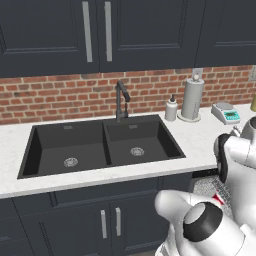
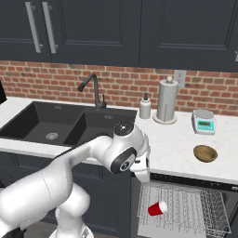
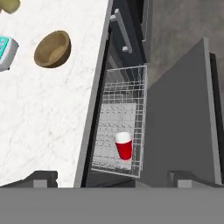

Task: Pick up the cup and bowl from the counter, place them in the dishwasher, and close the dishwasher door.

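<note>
Now the gripper point(image 3: 112, 178) is held above the edge of the counter point(image 3: 43, 113) and the pulled-out rack point(image 3: 122, 127) of the dishwasher point(image 2: 186, 204), its two finger tips point(image 3: 41, 179) spread wide with nothing between them. Directly beyond the gripper, between the lines of its tips, the red cup point(image 3: 124, 145) is seen lying on its side in the rack. The brown bowl point(image 3: 52, 49) is seen farther off on the counter, well apart from the gripper and to one side of the rack, just beside a small white scale point(image 3: 6, 52). The dishwasher door point(image 3: 179, 118) is folded down open beside the rack, on the side away from the counter. Farther along the counter, a paper-towel roll point(image 2: 167, 101), a soap bottle point(image 2: 145, 107) and a black double sink point(image 2: 65, 123) with a dark tap point(image 2: 93, 88) are seen against the brick wall point(image 2: 121, 86).
</note>
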Motion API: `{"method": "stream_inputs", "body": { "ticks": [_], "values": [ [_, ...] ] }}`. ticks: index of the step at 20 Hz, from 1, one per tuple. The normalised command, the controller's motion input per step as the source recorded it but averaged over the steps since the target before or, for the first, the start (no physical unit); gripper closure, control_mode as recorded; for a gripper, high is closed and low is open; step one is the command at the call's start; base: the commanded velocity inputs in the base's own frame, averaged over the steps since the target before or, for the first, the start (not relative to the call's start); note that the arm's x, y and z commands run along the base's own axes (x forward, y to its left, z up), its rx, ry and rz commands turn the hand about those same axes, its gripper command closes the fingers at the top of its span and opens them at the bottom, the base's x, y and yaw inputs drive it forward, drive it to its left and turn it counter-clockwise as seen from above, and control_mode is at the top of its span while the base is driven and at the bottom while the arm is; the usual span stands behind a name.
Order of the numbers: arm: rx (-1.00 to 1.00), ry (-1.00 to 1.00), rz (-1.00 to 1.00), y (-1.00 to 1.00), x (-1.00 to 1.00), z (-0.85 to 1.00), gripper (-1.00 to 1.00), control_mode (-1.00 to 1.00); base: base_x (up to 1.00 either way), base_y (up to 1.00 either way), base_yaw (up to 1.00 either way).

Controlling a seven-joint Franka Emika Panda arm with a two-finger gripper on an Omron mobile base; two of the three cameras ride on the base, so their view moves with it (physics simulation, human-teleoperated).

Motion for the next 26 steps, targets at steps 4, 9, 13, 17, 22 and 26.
{"method": "stream_inputs", "body": {
  "ticks": [4, 9, 13, 17, 22, 26],
  "values": [
    [0.06, 0.14, 0.0, -0.45, 0.01, 0.01, -1.0, -1.0, 0.0, 0.0, 0.0],
    [0.09, 0.02, 0.0, -0.47, 0.0, 0.0, -1.0, -1.0, 0.0, 0.0, 0.0],
    [0.09, 0.0, 0.0, -0.35, 0.0, 0.0, -1.0, -1.0, 0.0, 0.0, 0.0],
    [0.03, 0.0, 0.0, -0.19, 0.1, 0.0, -1.0, -1.0, 0.0, 0.0, 0.0],
    [0.02, 0.0, 0.01, -0.19, 0.18, 0.0, -1.0, -1.0, 0.0, 0.0, 0.0],
    [0.0, 0.0, 0.03, -0.03, 0.06, 0.0, -1.0, -1.0, 0.0, 0.0, 0.0]
  ]
}}
